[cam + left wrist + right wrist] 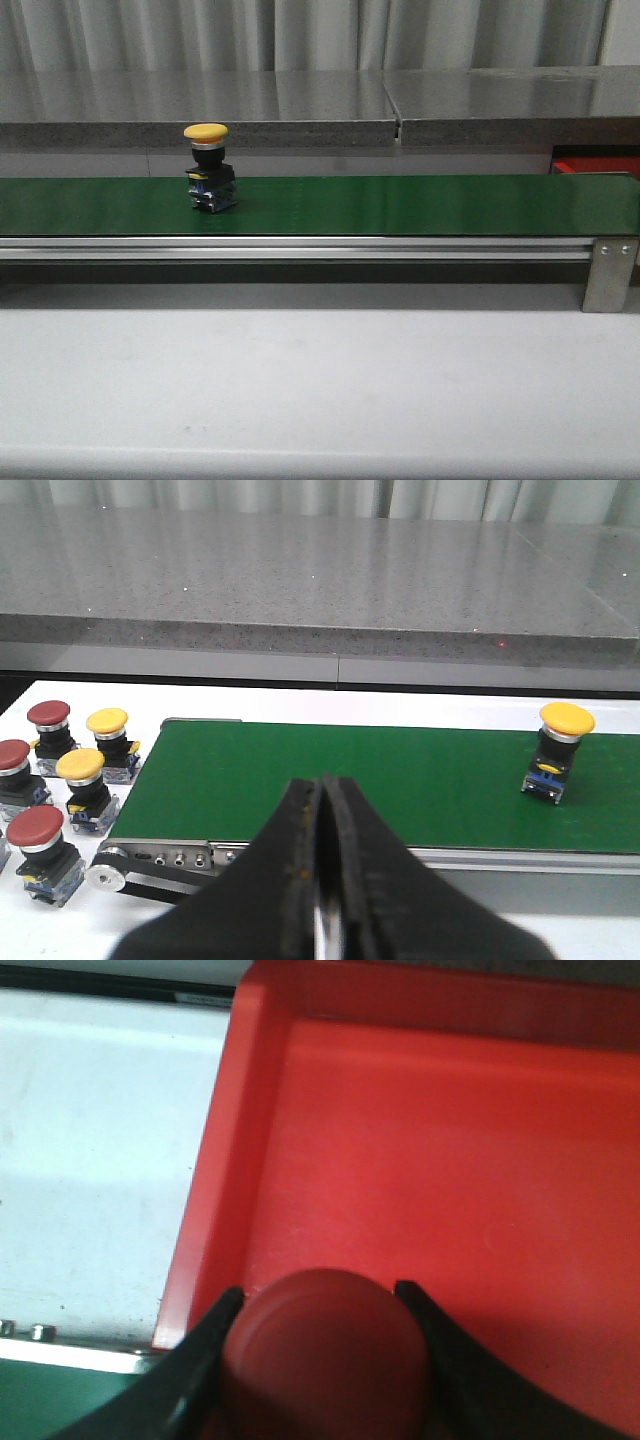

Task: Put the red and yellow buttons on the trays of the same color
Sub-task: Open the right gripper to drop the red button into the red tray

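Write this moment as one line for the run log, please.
left pincer: shut, empty | right pincer: shut on red button, over red tray | yellow button: upright on green belt

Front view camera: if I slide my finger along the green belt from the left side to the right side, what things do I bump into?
Yellow button standing on the green belt → a long bare stretch of belt → metal bracket at the belt's right end, with a bit of the red tray showing just behind it.
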Robot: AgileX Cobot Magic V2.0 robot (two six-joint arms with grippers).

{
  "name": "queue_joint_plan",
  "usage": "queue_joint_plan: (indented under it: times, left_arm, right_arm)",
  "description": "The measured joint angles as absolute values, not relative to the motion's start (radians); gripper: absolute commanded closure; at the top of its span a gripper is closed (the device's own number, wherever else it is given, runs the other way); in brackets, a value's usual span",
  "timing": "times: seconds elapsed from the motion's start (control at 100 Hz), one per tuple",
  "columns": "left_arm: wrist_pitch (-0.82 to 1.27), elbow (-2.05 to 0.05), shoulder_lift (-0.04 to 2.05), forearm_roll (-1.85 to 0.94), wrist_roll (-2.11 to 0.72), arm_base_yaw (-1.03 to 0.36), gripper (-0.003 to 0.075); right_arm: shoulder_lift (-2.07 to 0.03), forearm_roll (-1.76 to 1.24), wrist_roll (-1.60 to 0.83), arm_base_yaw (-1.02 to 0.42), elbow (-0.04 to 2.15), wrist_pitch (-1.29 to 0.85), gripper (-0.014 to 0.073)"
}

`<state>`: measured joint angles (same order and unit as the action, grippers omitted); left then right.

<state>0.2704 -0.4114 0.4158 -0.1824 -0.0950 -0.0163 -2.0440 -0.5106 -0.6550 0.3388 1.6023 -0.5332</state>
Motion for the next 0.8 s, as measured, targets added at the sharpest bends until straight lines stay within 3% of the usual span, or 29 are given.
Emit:
queue_joint_plan:
  times: [0.38,0.47,0.64,0.8]
  left_arm:
    - [0.27,-0.411,0.416,-0.182,-0.095,-0.016,0.0741]
    - [0.27,-0.411,0.416,-0.182,-0.095,-0.016,0.0741]
    - [0.27,-0.411,0.416,-0.182,-0.095,-0.016,0.0741]
    - [0.27,-0.411,0.416,-0.182,-0.095,-0.016,0.0741]
  right_arm:
    - [-2.134,-0.516,-0.655,0.339,1.602,-0.514,0.0397]
    - [-2.136,-0.517,-0.655,0.339,1.602,-0.51,0.0293]
    - [-2.136,-0.522,-0.655,0.339,1.602,-0.508,-0.0063]
    - [-2.129,-0.522,-0.655,0.339,1.602,-0.508,-0.0041]
